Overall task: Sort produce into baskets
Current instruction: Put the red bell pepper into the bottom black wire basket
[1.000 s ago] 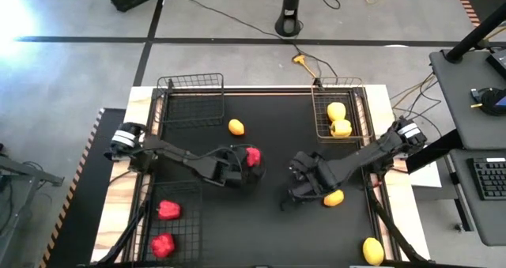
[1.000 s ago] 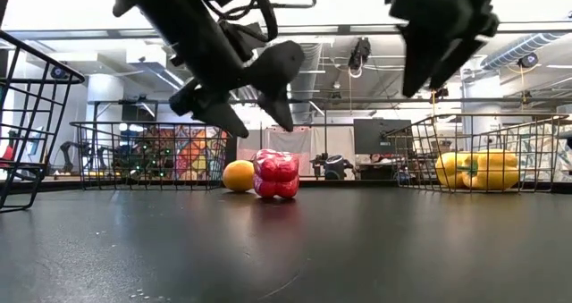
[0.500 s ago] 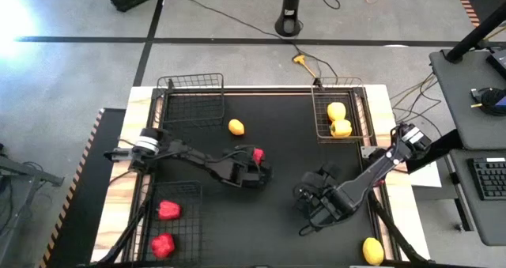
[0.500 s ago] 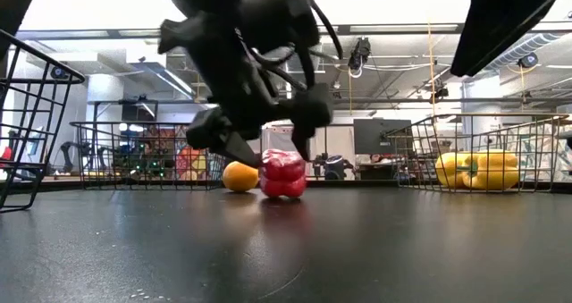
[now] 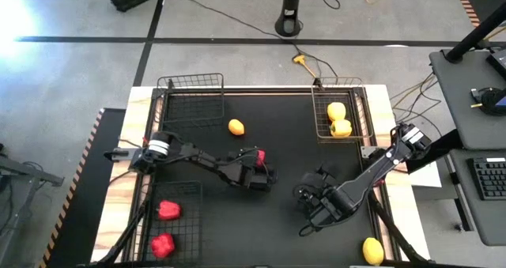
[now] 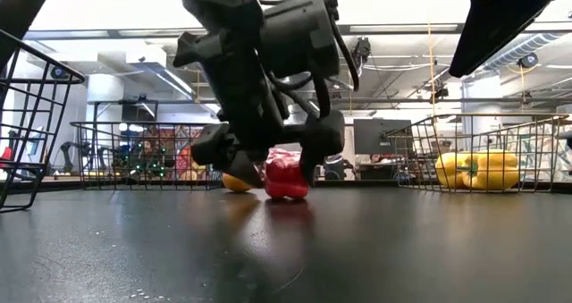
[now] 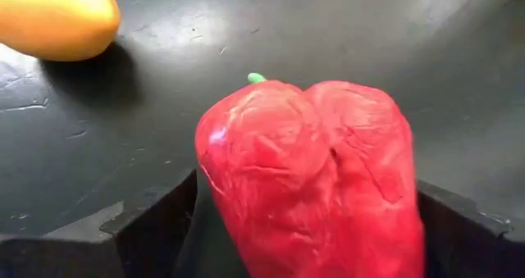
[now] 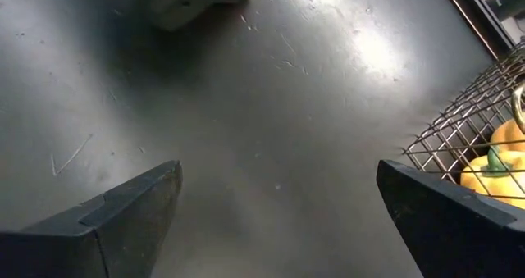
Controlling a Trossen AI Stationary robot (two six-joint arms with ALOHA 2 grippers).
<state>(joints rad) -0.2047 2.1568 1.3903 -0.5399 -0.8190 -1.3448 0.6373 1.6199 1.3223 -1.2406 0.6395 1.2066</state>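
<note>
A red pepper (image 5: 258,155) lies on the black table near its middle. My left gripper (image 5: 257,171) is low over it and open, one finger (image 7: 148,229) on each side of the red pepper (image 7: 316,180). An orange lemon (image 5: 236,126) rests farther back. Two red peppers (image 5: 164,227) lie in the near left basket (image 5: 175,190). Two yellow peppers (image 5: 339,119) sit in the far right basket (image 5: 319,114). A yellow lemon (image 5: 372,251) lies at the near right. My right gripper (image 8: 279,188) hangs open above bare table, right of centre. My left gripper's open fingers (image 6: 313,155) stand close against the red pepper's two sides (image 7: 213,171), slanting down from the table's near side. I cannot tell whether they touch it. The pepper rests on the table.
A wire basket (image 5: 192,102) stands at the far left corner with nothing showing in it. The orange lemon (image 7: 53,20) lies just beyond the red pepper. My right arm (image 5: 371,169) slants across the table's right half.
My left gripper has sunk to the table and moved right, and its open fingers now flank the red pepper. My right gripper has swung toward the near edge, then kept still. Neither has opened or shut.
</note>
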